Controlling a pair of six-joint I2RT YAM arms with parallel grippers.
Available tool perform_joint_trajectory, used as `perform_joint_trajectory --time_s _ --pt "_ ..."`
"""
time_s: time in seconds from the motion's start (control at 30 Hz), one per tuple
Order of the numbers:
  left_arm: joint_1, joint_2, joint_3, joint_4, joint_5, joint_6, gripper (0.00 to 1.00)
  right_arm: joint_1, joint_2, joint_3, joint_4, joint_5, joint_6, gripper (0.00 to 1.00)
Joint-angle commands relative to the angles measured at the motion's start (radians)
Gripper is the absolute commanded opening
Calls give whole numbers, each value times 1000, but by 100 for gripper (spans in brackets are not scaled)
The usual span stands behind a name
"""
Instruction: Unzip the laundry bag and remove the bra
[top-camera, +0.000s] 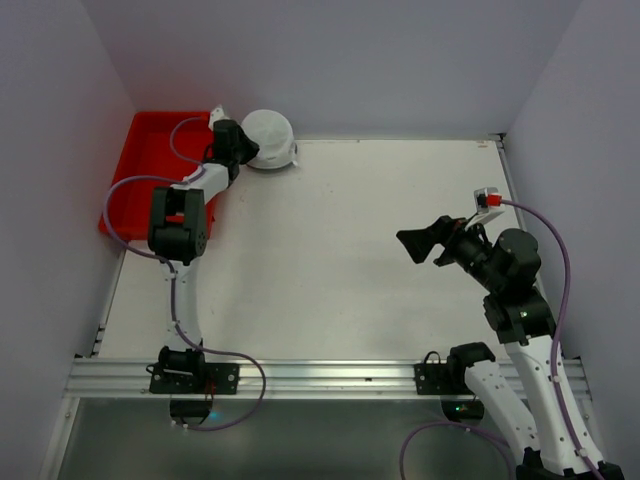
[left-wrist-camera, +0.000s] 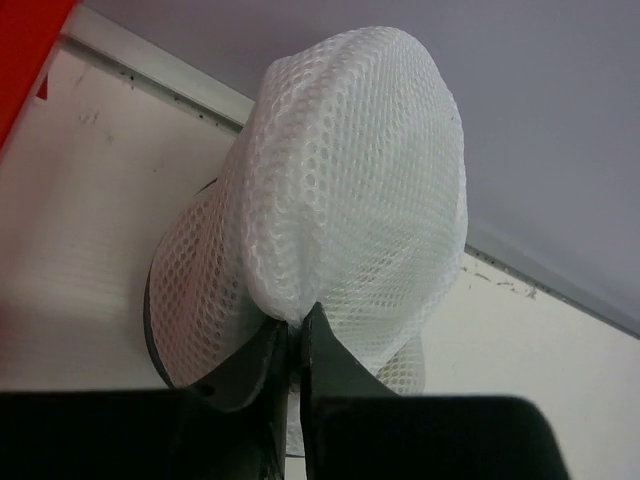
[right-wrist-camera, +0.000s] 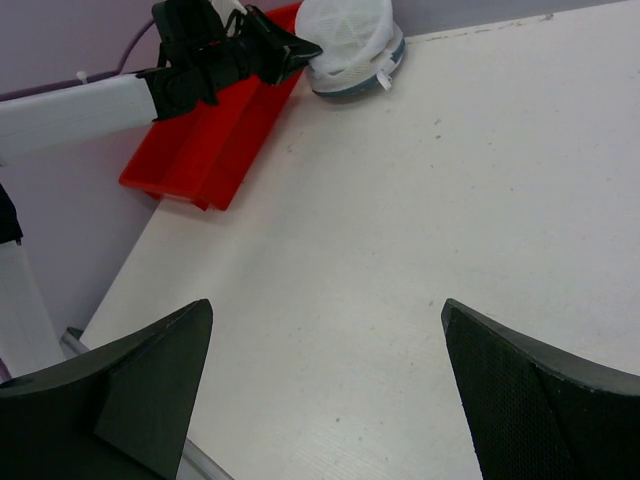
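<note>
The laundry bag (top-camera: 270, 139) is a white mesh drum with dark rims at the table's far left, by the back wall. In the left wrist view the laundry bag (left-wrist-camera: 350, 180) bulges upward, and my left gripper (left-wrist-camera: 292, 325) is shut, pinching a fold of its mesh. The left gripper (top-camera: 240, 145) touches the bag's left side. The bag also shows in the right wrist view (right-wrist-camera: 350, 40). My right gripper (right-wrist-camera: 325, 310) is open and empty, held above the table at the right (top-camera: 428, 243). The bra is hidden.
A red plastic tray (top-camera: 145, 175) stands at the far left, beside the bag; it also shows in the right wrist view (right-wrist-camera: 215, 150). The left arm lies over its right edge. Purple walls close in the table at back and sides.
</note>
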Motion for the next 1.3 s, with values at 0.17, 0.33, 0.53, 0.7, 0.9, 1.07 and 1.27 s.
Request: perform_joint_trajectory --time_s 0.17,0.33,0.53,0.7,0.9,1.07,1.27 --pt "7 -126 8 -16 143 167 0 3 -26 5 -2 -14 -18 99" --pt "-100 -298 -50 -295 -10 400 0 3 -39 13 -29 -8 -20 99" --pt "-330 -564 -352 -408 -114 488 0 5 -5 48 -87 -57 -25 99" --pt "-574 -706 -562 -506 -310 467 0 10 -16 27 -84 -66 -14 99" --pt "-807 -787 -628 -643 -349 288 23 32 4 -19 -63 -35 -2 99" --pt "-826 -971 -671 -618 -300 160 80 108 78 5 -69 90 21 99" --pt "-825 -1184 -700 -601 -282 77 93 171 203 57 -81 164 77 99"
